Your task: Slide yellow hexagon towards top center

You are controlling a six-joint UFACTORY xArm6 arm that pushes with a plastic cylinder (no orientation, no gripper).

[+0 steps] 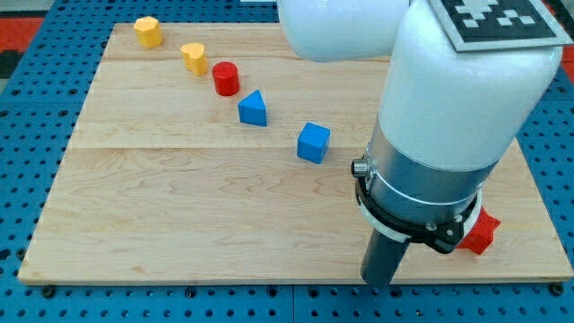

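Wooden board (179, 206): your yellow hexagon (148, 31) sits top-left, well apart from my tip (380, 282) at bottom right. No pincer here, just a rod.

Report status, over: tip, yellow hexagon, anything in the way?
My tip at view's bottom, far from yellow hexagon at top left. Yellow heart sits beside it, rightward.

You see a light wooden desk (179, 206) lying on a blue perforated base (36, 117), with some red surface (27, 31) at the view's top left.
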